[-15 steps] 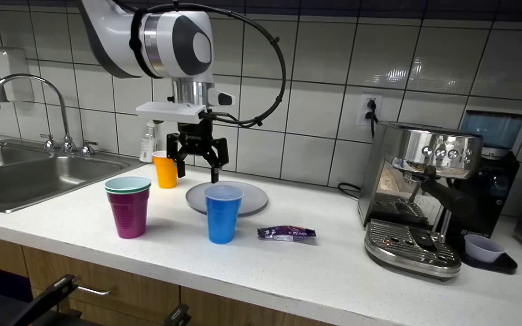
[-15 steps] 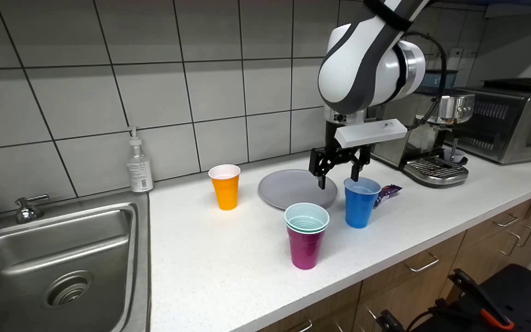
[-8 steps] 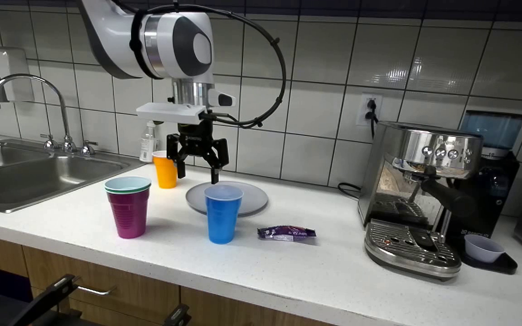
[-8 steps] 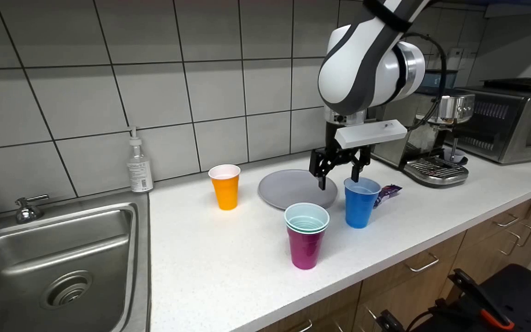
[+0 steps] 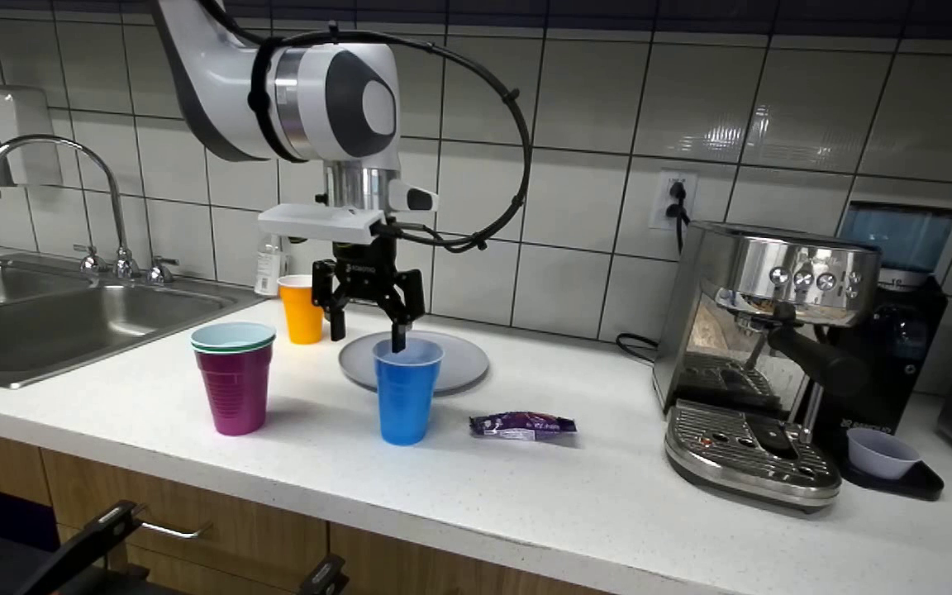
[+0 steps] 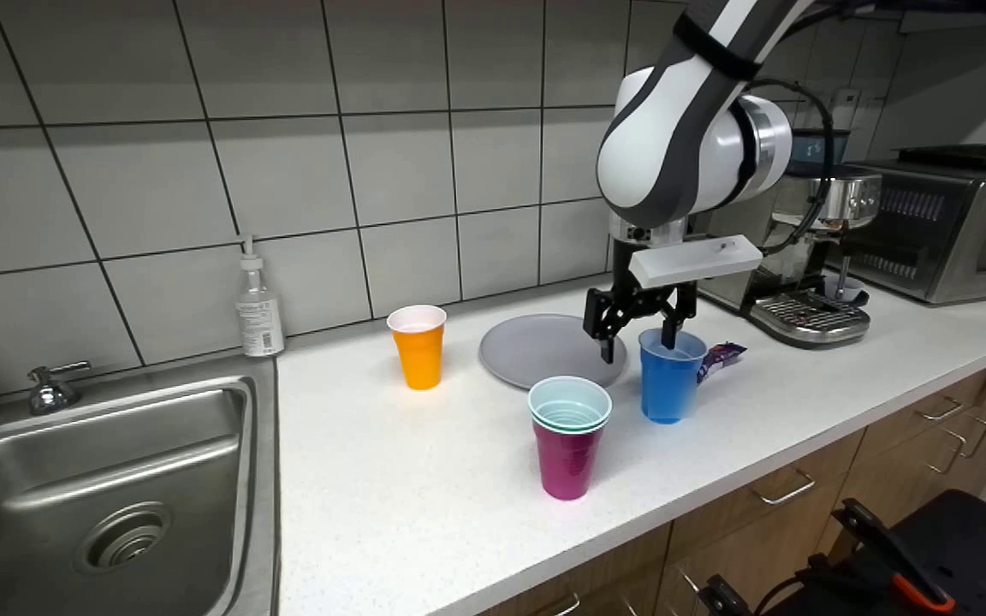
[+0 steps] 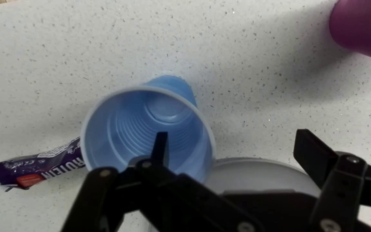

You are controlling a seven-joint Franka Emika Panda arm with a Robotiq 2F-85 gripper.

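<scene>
Above the surface point(image 5: 592, 487), the arm point(image 5: 236, 99) seems to be lining up a grasp, its gripper point(image 5: 368, 344) pointing straight down, wide and empty. Near side of the plate point(image 5: 466, 364) stands the blue cup point(image 5: 407, 401), one finger point(image 7: 161, 145) at its mouth; I'd say pinching its wall calls for lowering, then closing.

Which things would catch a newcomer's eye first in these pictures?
Probably the open end effector, one finger at the mouth of the blue cup. Next, the orange cup between the sink and the gray plate. The shiny espresso machine also stands out, to the right in both exterior views.
</scene>
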